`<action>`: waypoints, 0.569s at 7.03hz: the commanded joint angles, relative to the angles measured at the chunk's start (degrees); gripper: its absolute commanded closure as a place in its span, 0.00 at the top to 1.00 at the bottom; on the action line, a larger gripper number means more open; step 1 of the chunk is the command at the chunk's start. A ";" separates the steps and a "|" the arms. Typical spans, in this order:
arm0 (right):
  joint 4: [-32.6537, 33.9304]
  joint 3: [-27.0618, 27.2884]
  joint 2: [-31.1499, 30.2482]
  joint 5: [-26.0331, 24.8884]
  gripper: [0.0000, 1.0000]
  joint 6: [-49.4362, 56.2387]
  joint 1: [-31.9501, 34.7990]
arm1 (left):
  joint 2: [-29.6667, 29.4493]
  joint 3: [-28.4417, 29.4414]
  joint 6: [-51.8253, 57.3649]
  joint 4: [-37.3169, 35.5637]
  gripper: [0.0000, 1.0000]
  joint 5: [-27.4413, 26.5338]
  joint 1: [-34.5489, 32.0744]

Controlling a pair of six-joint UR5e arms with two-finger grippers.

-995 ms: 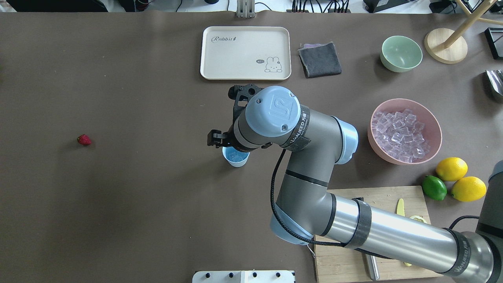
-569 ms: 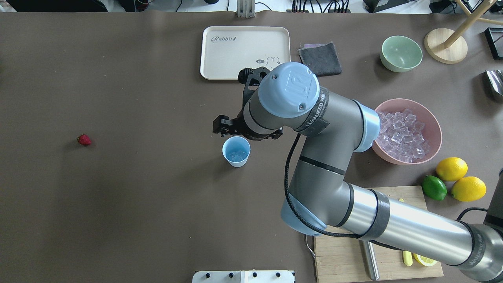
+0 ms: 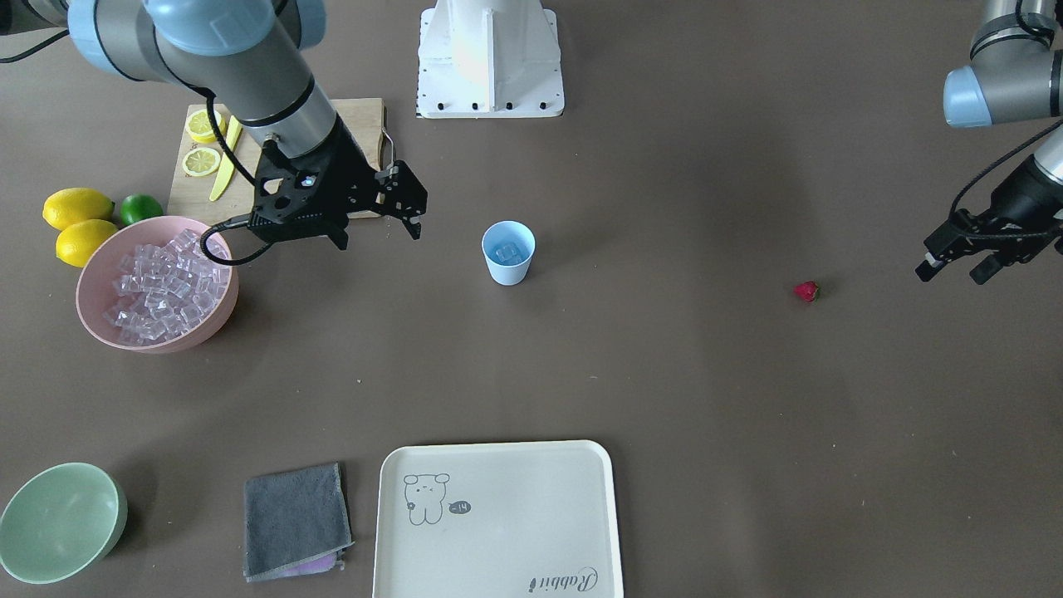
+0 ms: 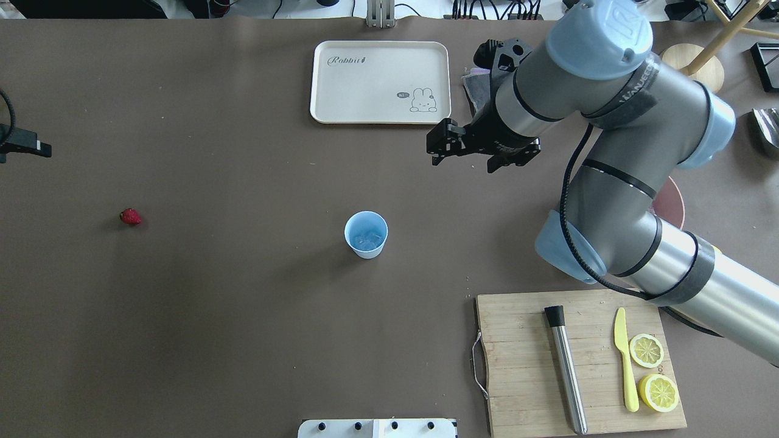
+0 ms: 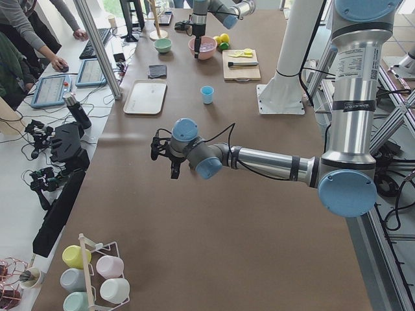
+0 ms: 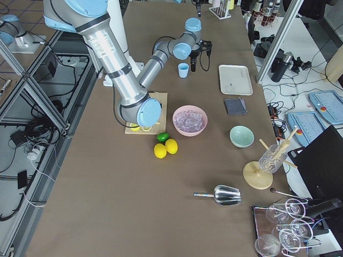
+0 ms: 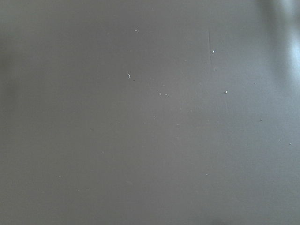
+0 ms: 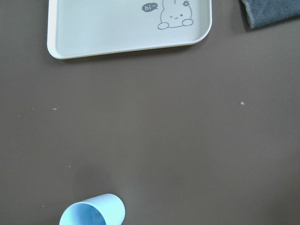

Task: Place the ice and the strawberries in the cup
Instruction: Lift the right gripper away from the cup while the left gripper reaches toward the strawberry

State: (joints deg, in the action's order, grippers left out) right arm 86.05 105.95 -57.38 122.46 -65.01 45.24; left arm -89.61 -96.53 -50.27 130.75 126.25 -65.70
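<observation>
The light blue cup [image 4: 366,234] stands upright mid-table with a few clear ice cubes [image 4: 367,239] inside; it also shows in the front view [image 3: 508,252] and at the bottom of the right wrist view [image 8: 92,213]. More ice [image 3: 162,278] fills the pink bowl [image 3: 178,340]. The red strawberry [image 4: 129,216] lies alone on the table at the left. My right gripper [image 4: 462,159] is open and empty, raised between the cup and the bowl. My left gripper [image 3: 955,267] is open and empty, hovering beyond the strawberry [image 3: 805,291], near the top view's left edge.
A cream rabbit tray [image 4: 380,82] and a grey cloth [image 3: 295,519] lie at the far side, with a pale green bowl [image 3: 58,522]. A cutting board [image 4: 523,340] holds a muddler, yellow knife and lemon slices. Lemons and a lime [image 3: 141,208] sit by the pink bowl.
My right gripper has left its spot over the cup and swung right and away, toward the cloth. The cup now shows fully. My left gripper's tip has appeared at the left edge.
</observation>
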 commanded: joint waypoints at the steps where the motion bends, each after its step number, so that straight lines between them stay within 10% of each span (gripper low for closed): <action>1: -0.18 0.22 -3.08 5.15 1.00 4.18 4.93 | 1.19 -2.52 -3.33 0.03 0.97 -8.97 7.75; 4: -0.18 0.22 -3.53 5.16 1.00 4.80 5.38 | -0.47 -2.44 -11.92 0.21 0.97 -18.63 18.37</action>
State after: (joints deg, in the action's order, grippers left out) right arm 85.87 106.19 -60.74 127.58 -60.35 50.44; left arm -89.10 -98.98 -58.12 130.88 111.99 -52.06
